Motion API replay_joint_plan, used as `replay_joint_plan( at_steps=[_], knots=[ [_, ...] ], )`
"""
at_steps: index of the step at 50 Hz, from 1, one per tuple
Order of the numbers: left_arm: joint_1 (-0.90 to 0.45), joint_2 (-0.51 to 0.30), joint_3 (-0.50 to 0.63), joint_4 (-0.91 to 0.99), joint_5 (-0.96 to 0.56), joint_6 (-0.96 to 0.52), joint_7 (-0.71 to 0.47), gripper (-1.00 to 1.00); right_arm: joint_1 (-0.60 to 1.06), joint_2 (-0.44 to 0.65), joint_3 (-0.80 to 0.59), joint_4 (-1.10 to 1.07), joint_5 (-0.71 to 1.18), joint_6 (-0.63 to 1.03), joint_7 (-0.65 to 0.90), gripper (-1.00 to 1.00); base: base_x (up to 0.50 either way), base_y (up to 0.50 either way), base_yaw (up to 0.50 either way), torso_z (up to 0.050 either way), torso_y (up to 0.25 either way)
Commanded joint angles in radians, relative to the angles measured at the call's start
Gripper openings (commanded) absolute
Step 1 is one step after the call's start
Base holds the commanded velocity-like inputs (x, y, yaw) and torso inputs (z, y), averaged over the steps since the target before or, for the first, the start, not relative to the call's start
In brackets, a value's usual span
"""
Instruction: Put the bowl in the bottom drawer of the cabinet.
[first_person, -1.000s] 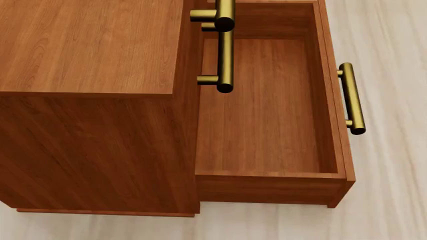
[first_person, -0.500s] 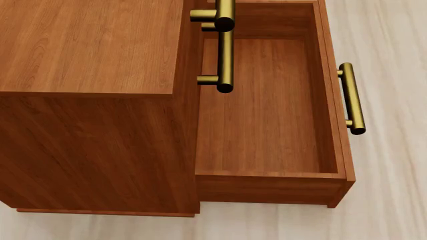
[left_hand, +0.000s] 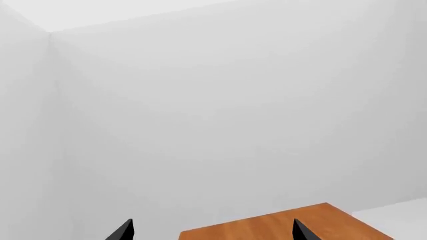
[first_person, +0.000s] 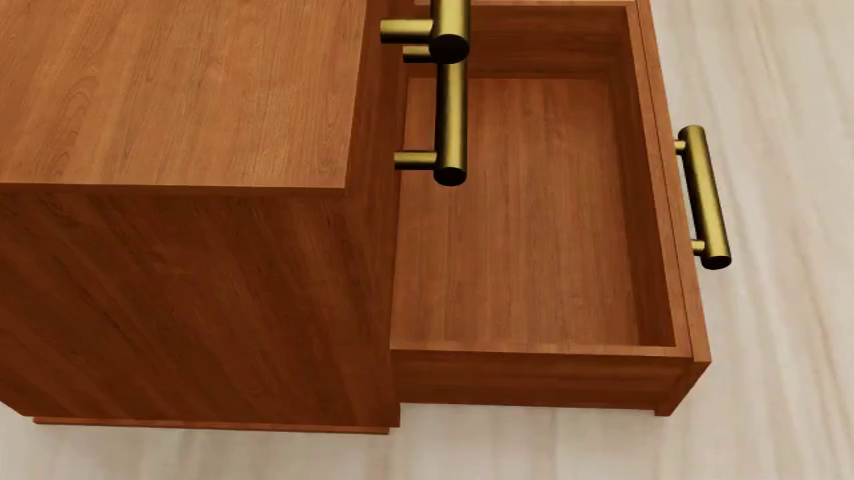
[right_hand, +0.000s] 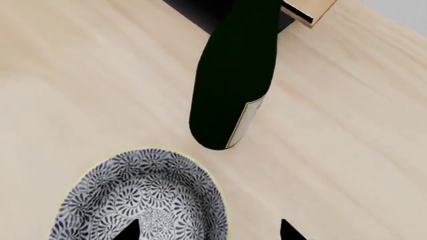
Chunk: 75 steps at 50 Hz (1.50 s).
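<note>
Left wrist view: you see mostly blank white wall. Your left gripper (left_hand: 212, 232) shows only as two dark fingertips (left_hand: 123, 231) at the frame edge, set wide apart with nothing between them, so it's spread. Past them sits a reddish-brown wooden top (left_hand: 287, 226), a corner of it; can't tell from here what piece of furniture it belongs to.

Head view: the cabinet (first_person: 187, 200) fills the left side, seen from above and slightly from its side. The bottom drawer (first_person: 534, 230) is pulled well out to the right, and its inside is bare wood. Its brass bar handle (first_person: 703, 196) sits on the outer front face, over the pale floor (first_person: 787, 300). Two more brass handles (first_person: 449, 90) from the upper drawers overhang the open drawer near the cabinet face; those drawers look closed. Neither of your arms shows here, and the bowl isn't in this view.

Right wrist view: the bowl (right_hand: 143, 197) sits upright on a light wooden surface (right_hand: 347, 125), directly under your right gripper (right_hand: 208, 231). The two dark fingertips (right_hand: 289, 231) stand spread; one overlaps the bowl's inside, the other is over the wood just beside the rim. Can't tell if either touches. A dark bottle (right_hand: 230, 75) stands near the bowl, apart from it, with a black base (right_hand: 207, 10) behind.
</note>
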<state>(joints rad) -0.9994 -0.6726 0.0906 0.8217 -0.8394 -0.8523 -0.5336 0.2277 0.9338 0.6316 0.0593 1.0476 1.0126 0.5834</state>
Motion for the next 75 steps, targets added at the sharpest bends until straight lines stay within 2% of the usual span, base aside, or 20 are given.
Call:
replay_joint_plan(
  at_steps=[1,55,75],
  knots=[
    [-0.029,0.012,0.033,-0.017,0.013,-0.011,-0.004,1.0,0.008,-0.012,-0.04,0.07,-0.046,-0.056,-0.04,1.0,0.0,0.0,0.0,0.0,0.0],
    [-0.108,0.032,0.105,-0.071,0.028,-0.032,-0.003,1.0,0.148,-0.071,-0.215,0.358,-0.177,-0.217,-0.168,1.0,0.0,0.0,0.0,0.0,0.0],
    [-0.097,0.032,0.117,-0.071,0.039,-0.016,-0.002,1.0,0.135,-0.077,-0.203,0.37,-0.175,-0.227,-0.175,1.0,0.0,0.0,0.0,0.0,-0.001]
  ],
)
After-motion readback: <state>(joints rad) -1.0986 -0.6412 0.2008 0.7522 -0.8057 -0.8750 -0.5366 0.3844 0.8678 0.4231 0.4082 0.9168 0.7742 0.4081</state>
